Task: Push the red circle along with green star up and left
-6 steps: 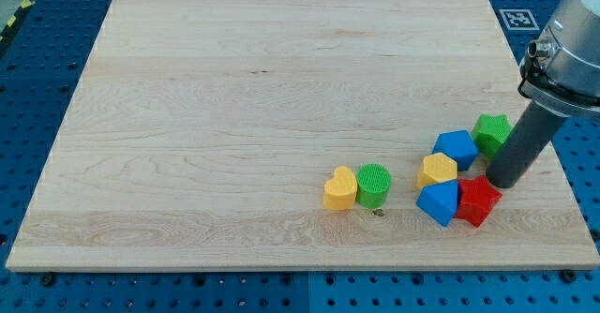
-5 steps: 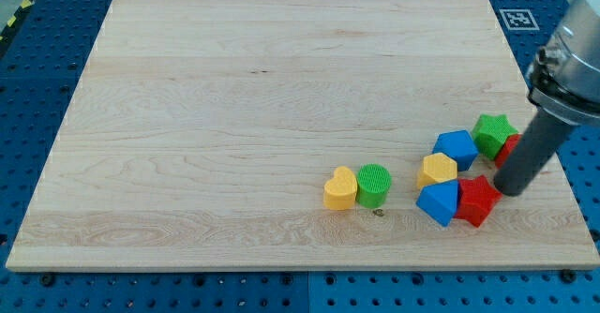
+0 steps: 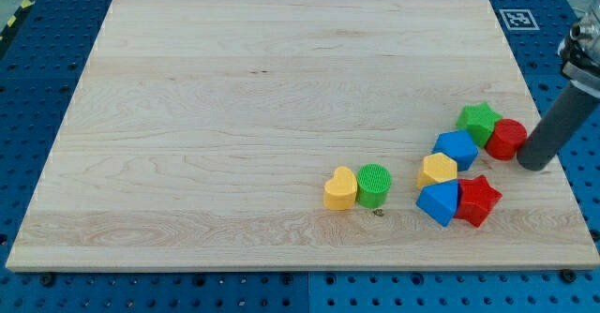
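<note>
The red circle [image 3: 507,139] lies near the board's right edge, touching the green star [image 3: 479,121] on its upper left. My tip [image 3: 535,166] stands just right of and slightly below the red circle, close to it. The rod rises toward the view's top right.
A blue block [image 3: 457,149], a yellow block [image 3: 437,171], a blue triangle-like block [image 3: 438,201] and a red star [image 3: 478,200] cluster below left of the green star. A yellow heart [image 3: 341,188] and a green circle [image 3: 373,185] sit further left. The wooden board's right edge [image 3: 553,154] is close by.
My tip has moved right and a little up. The red circle, hidden before, now shows, and the green star has shifted up and left.
</note>
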{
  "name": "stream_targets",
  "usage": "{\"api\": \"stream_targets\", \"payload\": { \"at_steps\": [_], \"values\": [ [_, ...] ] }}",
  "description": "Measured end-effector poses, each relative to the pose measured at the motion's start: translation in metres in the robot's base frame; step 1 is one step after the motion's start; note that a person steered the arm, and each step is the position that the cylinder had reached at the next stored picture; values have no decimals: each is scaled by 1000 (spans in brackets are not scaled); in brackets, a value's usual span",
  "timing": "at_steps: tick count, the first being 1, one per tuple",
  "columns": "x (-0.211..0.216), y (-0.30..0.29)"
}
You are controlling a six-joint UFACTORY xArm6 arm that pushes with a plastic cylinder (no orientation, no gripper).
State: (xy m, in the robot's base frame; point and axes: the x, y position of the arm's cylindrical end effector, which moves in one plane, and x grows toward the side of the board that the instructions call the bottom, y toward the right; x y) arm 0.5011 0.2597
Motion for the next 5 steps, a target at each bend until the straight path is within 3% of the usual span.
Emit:
{"api": "stream_targets", "payload": {
  "at_steps": [3,5],
  "values": [
    [-15,-45],
    [-20,-141]
  ]
}}
